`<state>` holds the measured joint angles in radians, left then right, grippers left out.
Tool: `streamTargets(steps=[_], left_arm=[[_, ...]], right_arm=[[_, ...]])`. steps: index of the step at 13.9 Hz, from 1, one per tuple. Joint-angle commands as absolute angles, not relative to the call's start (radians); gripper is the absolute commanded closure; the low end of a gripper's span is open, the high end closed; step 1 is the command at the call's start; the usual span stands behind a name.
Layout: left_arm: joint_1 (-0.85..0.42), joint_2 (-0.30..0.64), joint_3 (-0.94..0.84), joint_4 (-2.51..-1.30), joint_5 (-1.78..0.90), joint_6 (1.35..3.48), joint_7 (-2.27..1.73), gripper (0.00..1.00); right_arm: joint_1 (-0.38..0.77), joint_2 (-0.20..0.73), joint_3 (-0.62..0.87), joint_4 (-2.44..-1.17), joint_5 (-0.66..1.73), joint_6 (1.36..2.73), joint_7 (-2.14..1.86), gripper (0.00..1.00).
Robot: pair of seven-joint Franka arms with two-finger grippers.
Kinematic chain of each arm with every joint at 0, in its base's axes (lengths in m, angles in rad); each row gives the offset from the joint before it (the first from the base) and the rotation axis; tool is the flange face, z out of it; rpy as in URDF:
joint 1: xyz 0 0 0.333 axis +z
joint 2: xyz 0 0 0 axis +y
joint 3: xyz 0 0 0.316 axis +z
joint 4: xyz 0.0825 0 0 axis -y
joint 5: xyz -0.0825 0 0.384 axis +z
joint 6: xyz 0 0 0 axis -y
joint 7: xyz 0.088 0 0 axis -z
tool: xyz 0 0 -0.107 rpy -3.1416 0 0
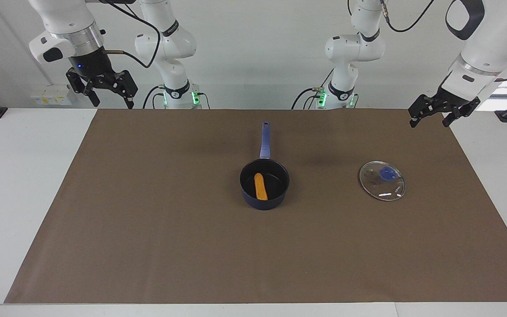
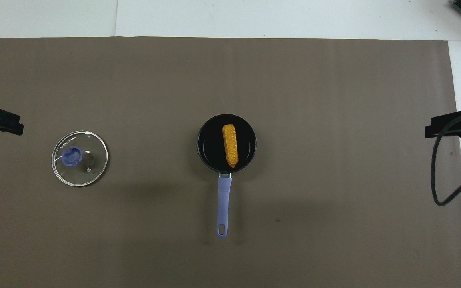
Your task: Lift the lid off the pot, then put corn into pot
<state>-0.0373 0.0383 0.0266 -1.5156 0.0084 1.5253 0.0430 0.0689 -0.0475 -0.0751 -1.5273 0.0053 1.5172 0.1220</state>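
The dark blue pot (image 1: 264, 203) stands on the middle of the brown mat, its long handle (image 2: 224, 200) pointing toward the robots. The orange-yellow corn (image 1: 260, 186) lies inside the pot, and it also shows in the overhead view (image 2: 230, 145). The glass lid (image 1: 382, 181) lies flat on the mat beside the pot, toward the left arm's end, blue knob up (image 2: 79, 158). My left gripper (image 1: 430, 118) hangs open and empty in the air above the mat's edge at its own end. My right gripper (image 1: 109, 97) hangs open and empty above the mat's edge at its end.
The brown mat (image 1: 148, 229) covers most of the white table (image 1: 16, 176). A black cable (image 2: 440, 176) loops down from the right arm at the mat's edge. Black clamps sit at the table's ends near the robots.
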Motion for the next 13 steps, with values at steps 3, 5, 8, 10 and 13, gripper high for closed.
streamTargets(steps=[3, 5, 8, 10, 13], left_arm=[[-0.034, 0.038, 0.026, -1.513, 0.000, 1.516, 0.041, 0.00], [-0.032, 0.038, 0.026, -1.513, 0.000, 1.516, 0.041, 0.00], [-0.032, 0.038, 0.025, -1.513, 0.000, 1.516, 0.041, 0.00], [-0.032, 0.038, 0.026, -1.513, 0.000, 1.516, 0.041, 0.00], [-0.032, 0.038, 0.026, -1.513, 0.000, 1.516, 0.041, 0.00]], right_arm=[[0.054, -0.071, -0.067, -1.559, 0.012, 1.539, 0.091, 0.00], [0.054, -0.071, -0.067, -1.557, 0.005, 1.537, 0.086, 0.00], [0.048, -0.069, -0.069, -1.543, 0.002, 1.539, 0.086, 0.00], [0.048, -0.069, -0.074, -1.532, 0.002, 1.537, 0.089, 0.00], [0.049, -0.071, -0.081, -1.529, 0.006, 1.539, 0.084, 0.00]])
